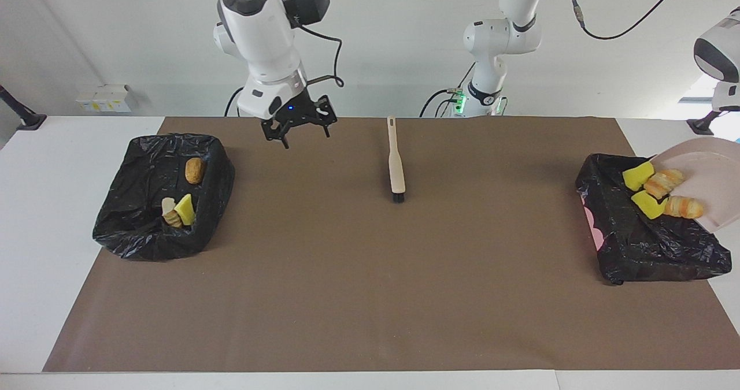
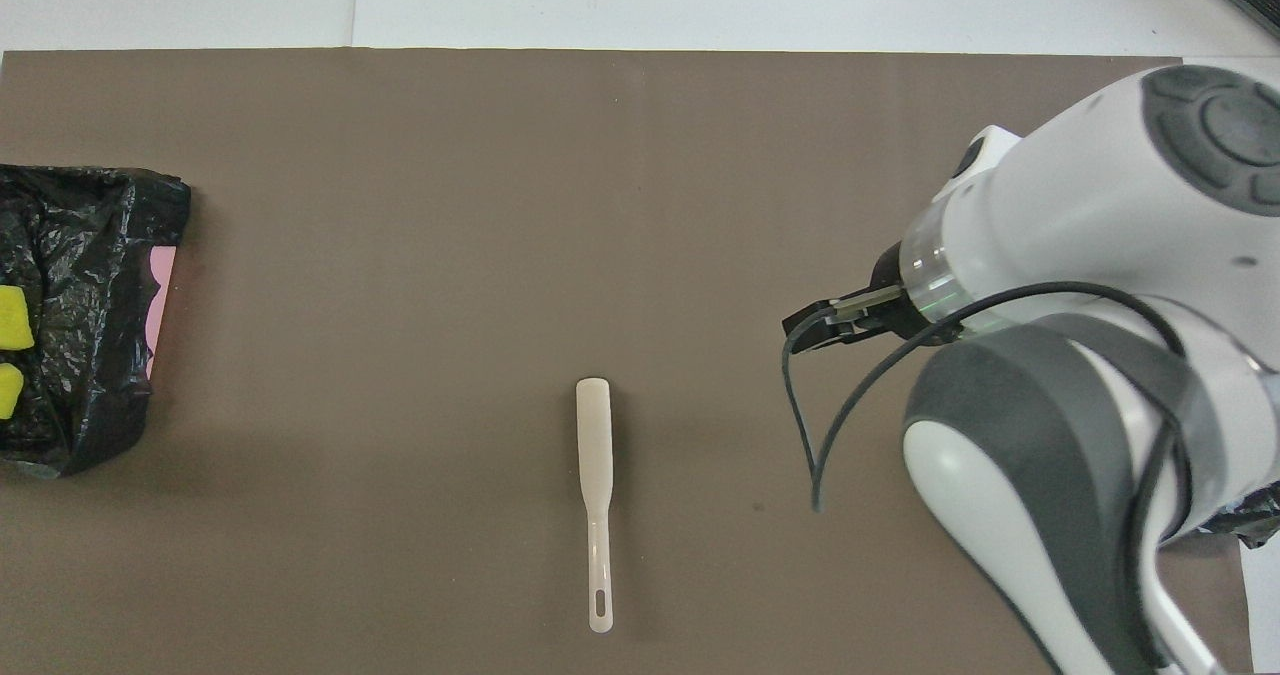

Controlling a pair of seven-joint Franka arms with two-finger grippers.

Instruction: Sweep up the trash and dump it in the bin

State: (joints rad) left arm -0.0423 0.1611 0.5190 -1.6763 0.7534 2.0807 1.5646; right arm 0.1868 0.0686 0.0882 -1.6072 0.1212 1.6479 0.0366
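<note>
step in hand: dumping. as i judge it the sweeping is done, since no scrap lies loose on the brown mat (image 1: 370, 297).
left gripper: off the edge of both views, so i can't point to it; it is clamped shut, and i take it to be gripping the handle of the dustpan (image 1: 714, 185), which hangs tilted in the air.
dustpan: its lip dips over the bin (image 1: 653, 251) at the left arm's end of the table.
trash on the way: two yellow chunks (image 1: 637, 177) and two striped pieces (image 1: 682, 207) bunched at the pan's low lip, over the bin's black liner; i can't tell whether any has left the pan yet.
trash already binned: a brown nugget (image 1: 195, 170), a yellow wedge (image 1: 185, 210), a striped bit (image 1: 171, 219) and a pale lump (image 1: 167, 205) lie in the other bin (image 1: 144, 237), at the right arm's end.
right gripper (image 1: 298, 125): fingers spread wide, holding nothing, up in the air over the mat between that bin and the brush (image 1: 396, 164).
brush: flat on the mat mid-table, apart from both my grippers.
next move: tip the pan steeper over the liner so all four slide in.
watch for: a striped piece rolling past the bin's rim onto the mat.
</note>
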